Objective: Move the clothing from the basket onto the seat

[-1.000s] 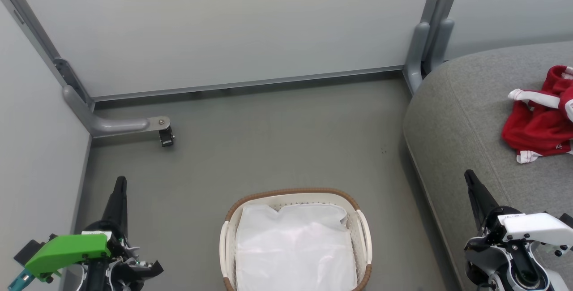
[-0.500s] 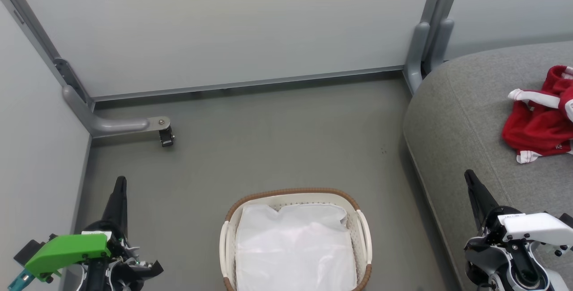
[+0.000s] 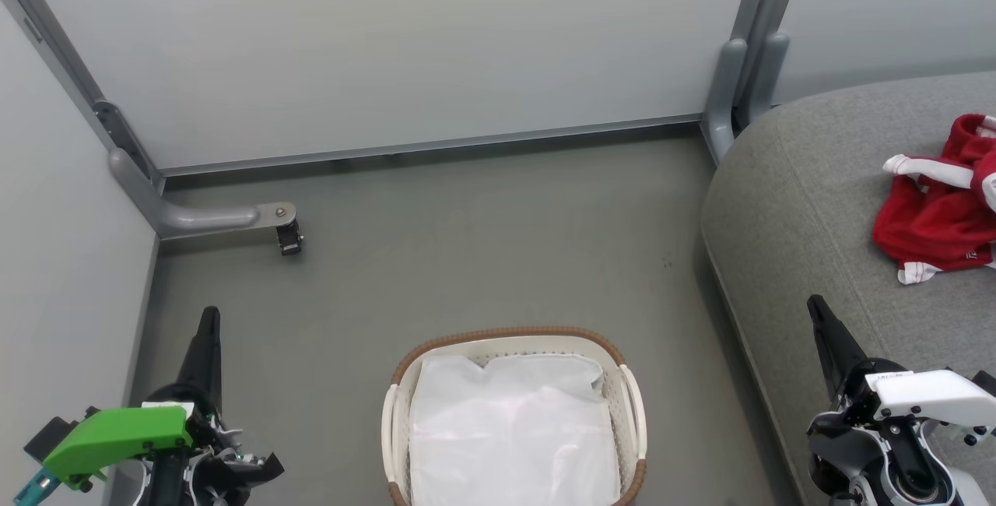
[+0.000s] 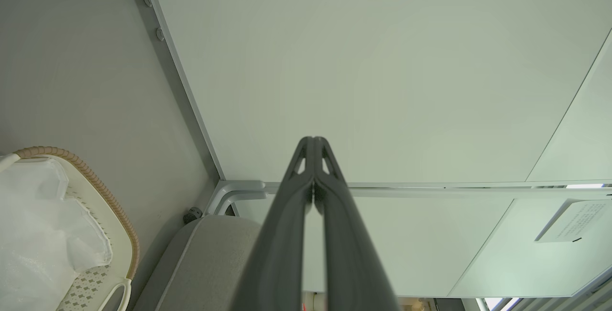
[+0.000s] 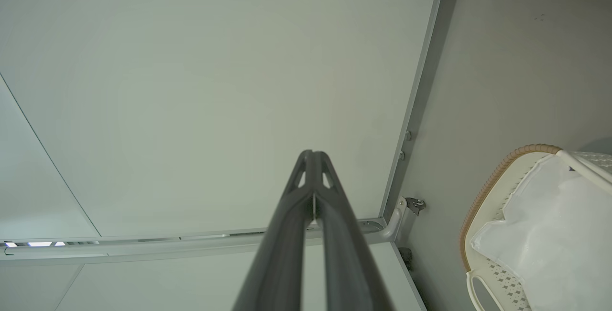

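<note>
Dull grey floor (image 3: 482,257) fills the centre, boxed in by pale grey wall panels (image 3: 389,47) on metal framing. At bottom centre stands an oval cream perforated plastic basket (image 3: 510,332) with a brown woven rim, holding a white liner cloth (image 3: 513,428). A crumpled red jersey (image 3: 934,218) with white trim lies on the large grey fabric sofa cushion (image 3: 801,202) at the right edge. The left claw (image 3: 208,315), lower left, and right claw (image 3: 815,305), lower right, are pressed together, empty.
</note>
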You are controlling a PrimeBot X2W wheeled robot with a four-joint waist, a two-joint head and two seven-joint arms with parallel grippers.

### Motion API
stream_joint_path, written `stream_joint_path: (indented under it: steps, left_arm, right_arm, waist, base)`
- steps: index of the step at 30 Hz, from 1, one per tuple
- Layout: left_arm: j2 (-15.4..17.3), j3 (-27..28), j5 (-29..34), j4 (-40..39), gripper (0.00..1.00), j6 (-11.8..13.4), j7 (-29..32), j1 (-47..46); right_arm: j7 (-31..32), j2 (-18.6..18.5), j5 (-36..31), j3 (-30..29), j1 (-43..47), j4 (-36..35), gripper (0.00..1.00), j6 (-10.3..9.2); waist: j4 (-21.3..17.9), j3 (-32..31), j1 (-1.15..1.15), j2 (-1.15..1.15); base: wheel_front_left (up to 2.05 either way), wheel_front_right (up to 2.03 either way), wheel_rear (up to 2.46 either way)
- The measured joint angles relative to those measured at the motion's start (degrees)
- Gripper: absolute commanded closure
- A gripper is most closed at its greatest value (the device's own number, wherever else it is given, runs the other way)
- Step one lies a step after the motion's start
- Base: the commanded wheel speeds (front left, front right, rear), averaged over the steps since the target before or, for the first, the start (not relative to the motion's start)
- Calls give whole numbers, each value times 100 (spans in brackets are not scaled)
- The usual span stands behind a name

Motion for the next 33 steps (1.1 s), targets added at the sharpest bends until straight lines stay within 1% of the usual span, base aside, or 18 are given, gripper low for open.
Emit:
stream_joint_path:
  steps: [33]
  left_arm:
    - [0,0,0,-1,100,0,0,0]
  right_arm:
    - [0,-1,0,0,-1,-1,100,0]
  waist:
    - [0,0,0,0]
  base:
    - [0,0,0]
